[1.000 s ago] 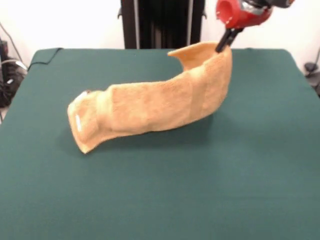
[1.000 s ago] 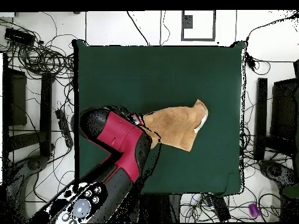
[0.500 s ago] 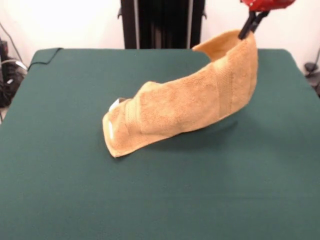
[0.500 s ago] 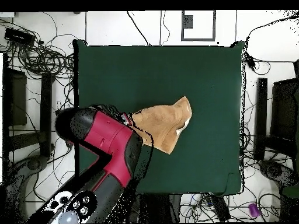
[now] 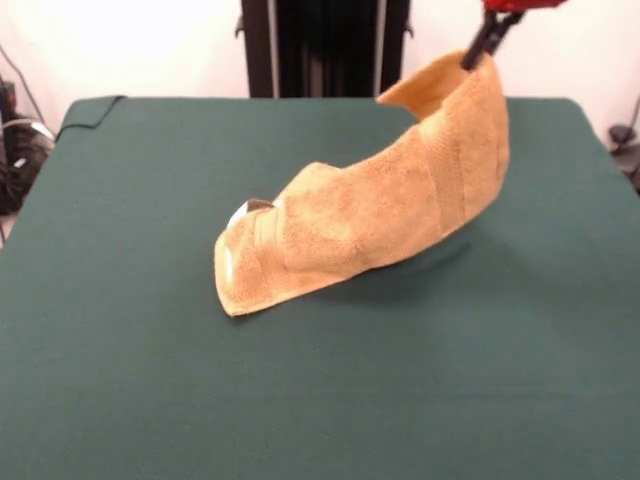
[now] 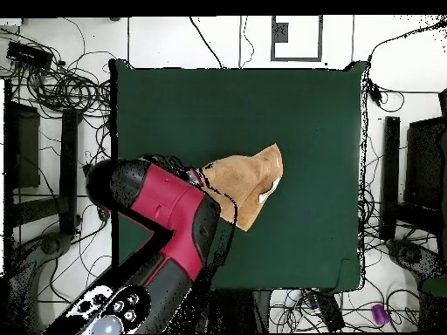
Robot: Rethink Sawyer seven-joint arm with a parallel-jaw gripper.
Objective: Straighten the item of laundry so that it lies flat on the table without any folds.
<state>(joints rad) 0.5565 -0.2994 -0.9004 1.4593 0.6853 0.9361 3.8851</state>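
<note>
- One towel (image 5: 380, 210) is all there is to handle: orange-tan terry cloth, hanging from a raised corner at the top right of the front view and sloping down to the green table (image 5: 120, 380).
- Its low end rests on the table cloth near the middle, curled under itself, with a small white tag (image 5: 238, 212) showing at the fold.
- The gripper (image 5: 487, 35) shows only as dark tips below the red wrist, and they look pinched together on the towel's upper edge, since the cloth hangs from that spot.
- From overhead, the red and black arm (image 6: 161, 235) covers the held corner; the rest of the towel (image 6: 249, 183) spreads toward the table's centre, well clear of every edge.
- A woven band (image 5: 447, 165) crosses the hanging part, and the cloth beside it bows rather than hangs flat.
- I judge the towel light and limp: it drapes, sags and folds on its own weight, so it will trail after whichever point is held.
- Terry pile should grip the table cloth somewhat, so dragging may help pull out the fold.
- The corners and hems look the best places to hold; a pinch mid-panel would only bunch it.
- The curled low end still needs opening before it can lie flat.
</note>
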